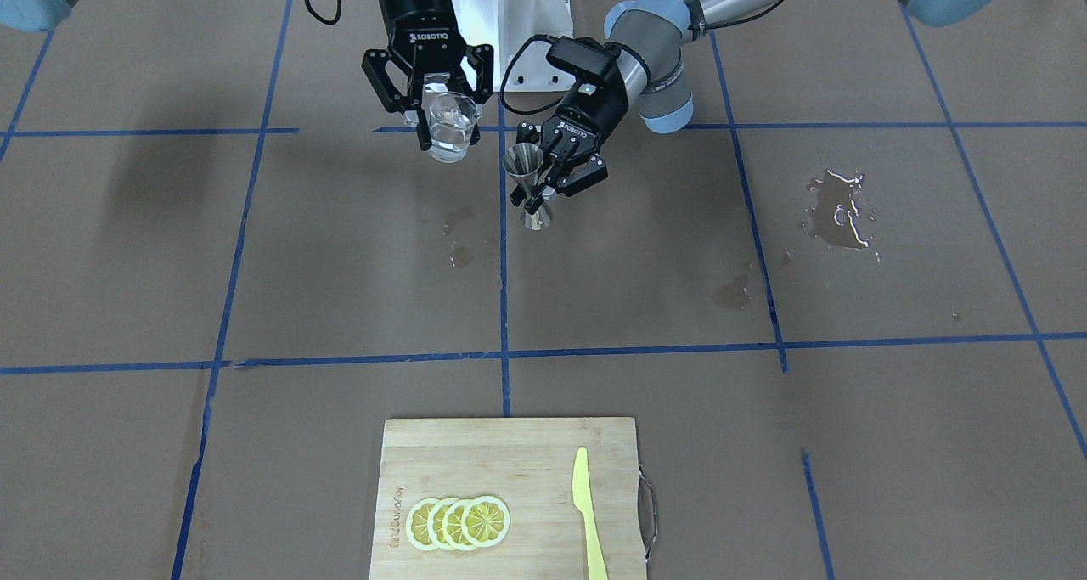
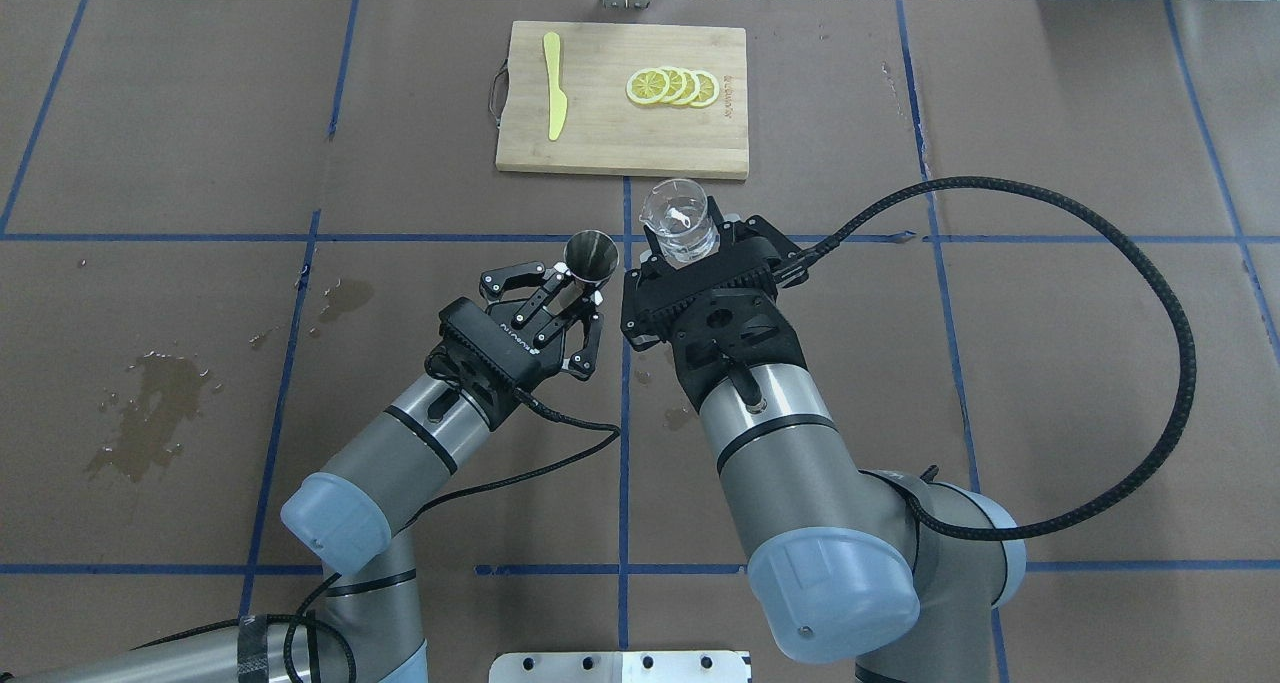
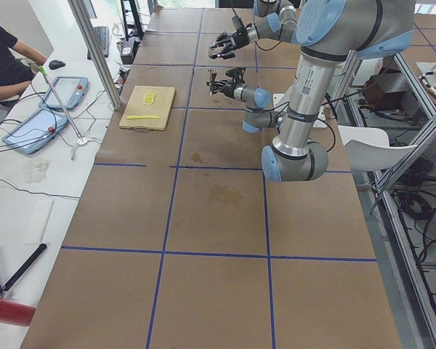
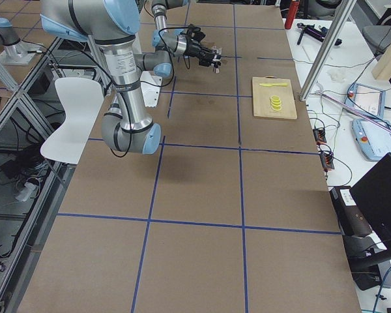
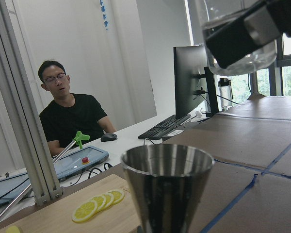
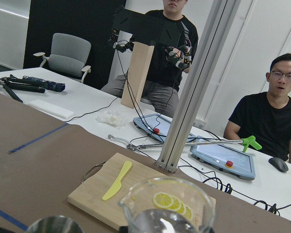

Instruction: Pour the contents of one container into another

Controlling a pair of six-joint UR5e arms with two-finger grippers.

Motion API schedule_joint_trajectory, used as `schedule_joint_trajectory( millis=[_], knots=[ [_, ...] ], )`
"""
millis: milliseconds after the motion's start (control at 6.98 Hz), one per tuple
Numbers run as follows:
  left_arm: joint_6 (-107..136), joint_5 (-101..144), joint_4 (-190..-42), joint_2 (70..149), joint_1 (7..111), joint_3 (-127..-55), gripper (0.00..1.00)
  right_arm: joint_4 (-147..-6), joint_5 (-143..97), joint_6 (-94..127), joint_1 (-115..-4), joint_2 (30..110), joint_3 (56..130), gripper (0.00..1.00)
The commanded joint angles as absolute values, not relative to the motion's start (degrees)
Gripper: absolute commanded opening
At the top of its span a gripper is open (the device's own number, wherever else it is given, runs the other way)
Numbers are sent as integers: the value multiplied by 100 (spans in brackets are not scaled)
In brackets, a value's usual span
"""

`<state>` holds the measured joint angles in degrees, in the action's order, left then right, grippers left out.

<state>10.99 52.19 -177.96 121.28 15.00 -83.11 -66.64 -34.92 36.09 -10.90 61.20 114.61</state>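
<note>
Saw right gripper [image 1: 443,103] clamped on glass cup [image 1: 451,130], left gripper [image 1: 548,177] on jigger [image 1: 523,162] waist — cup wanted shifting over jigger mouth, then slow tilt.

lemon slices [image 2: 672,87] and knife [image 2: 554,85] on cutting board [image 2: 620,143].

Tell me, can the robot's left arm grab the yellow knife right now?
Probably not yet. The left gripper is shut on the steel jigger, so it has no free fingers. The way across to the yellow knife on the cutting board looks open, though.
</note>
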Motion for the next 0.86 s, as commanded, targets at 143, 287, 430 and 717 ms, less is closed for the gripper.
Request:
schedule_joint_trajectory(
  millis=[143,287,430,717],
  knots=[
    [1099,5221,-17789,12225,1494,-8253,0,-7215,-3516,3437,-1081,5959,11461,0],
    [1099,5212,-17789,12382,1494,-8096,0,-7225,-3542,3297,-1081,5959,11452,0],
    [1099,5212,-17789,12384,1494,-8086,0,-7251,-3577,3104,-1081,5950,11452,0],
    [1099,5212,-17789,12410,1494,-8068,0,-7776,-3612,2936,-1081,5740,11461,0]
  ],
)
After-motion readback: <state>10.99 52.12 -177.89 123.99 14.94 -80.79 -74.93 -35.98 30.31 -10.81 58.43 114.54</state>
